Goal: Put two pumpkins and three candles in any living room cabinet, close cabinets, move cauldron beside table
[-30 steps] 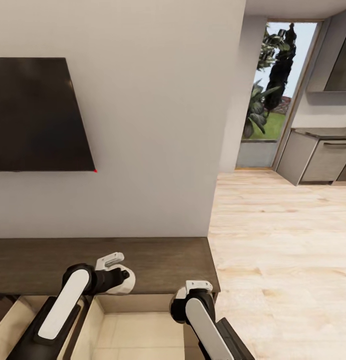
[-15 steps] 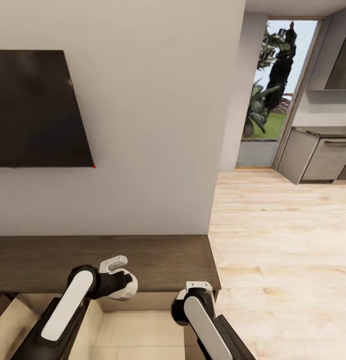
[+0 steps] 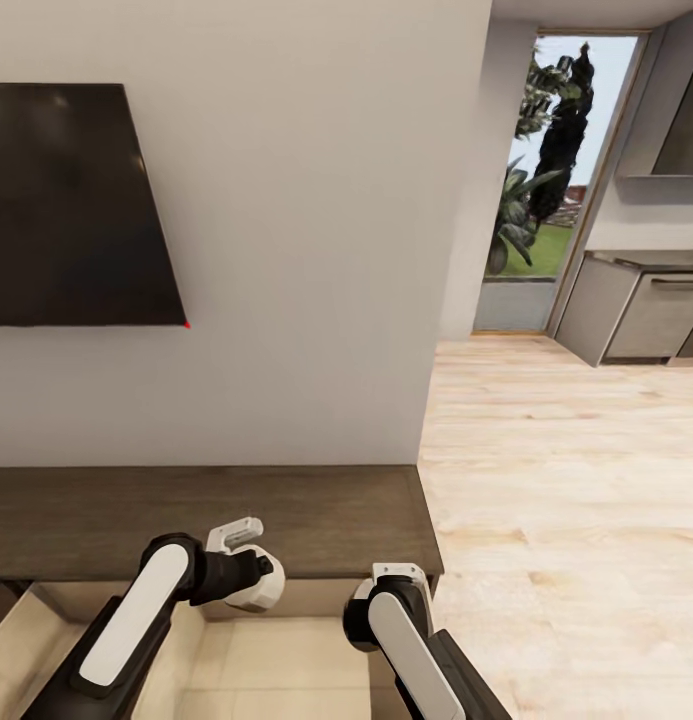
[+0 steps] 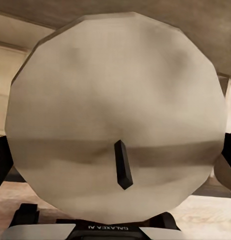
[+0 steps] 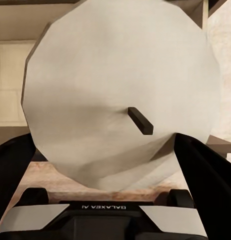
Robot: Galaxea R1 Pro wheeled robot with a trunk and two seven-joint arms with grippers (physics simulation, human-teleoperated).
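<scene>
Each gripper is shut on a candle. In the left wrist view the off-white candle [image 4: 115, 115] with its dark wick sits end-on between the dark fingers [image 4: 1, 162] of my left gripper [image 4: 115, 170]. The head view shows that candle [image 3: 260, 588] held at the front edge of the dark-brown cabinet [image 3: 136, 515], over its open pale-lined drawer [image 3: 286, 665]. My right gripper [image 5: 115, 167] is shut on a second candle [image 5: 120, 90], its fingers [image 5: 205, 172] pressed to both sides, with the cabinet front behind it. No pumpkins, cauldron or table are in view.
A black TV [image 3: 71, 205] hangs on the grey wall above the cabinet. To the right, light wood floor [image 3: 566, 480] runs to a glass door [image 3: 556, 180] and grey kitchen units [image 3: 646, 315]. My right forearm [image 3: 406, 645] hangs over the cabinet's right end.
The head camera has shifted a little, so the TV sits higher in the picture. My left gripper with its candle has crept slightly lower at the cabinet's front edge. The right arm has barely moved.
</scene>
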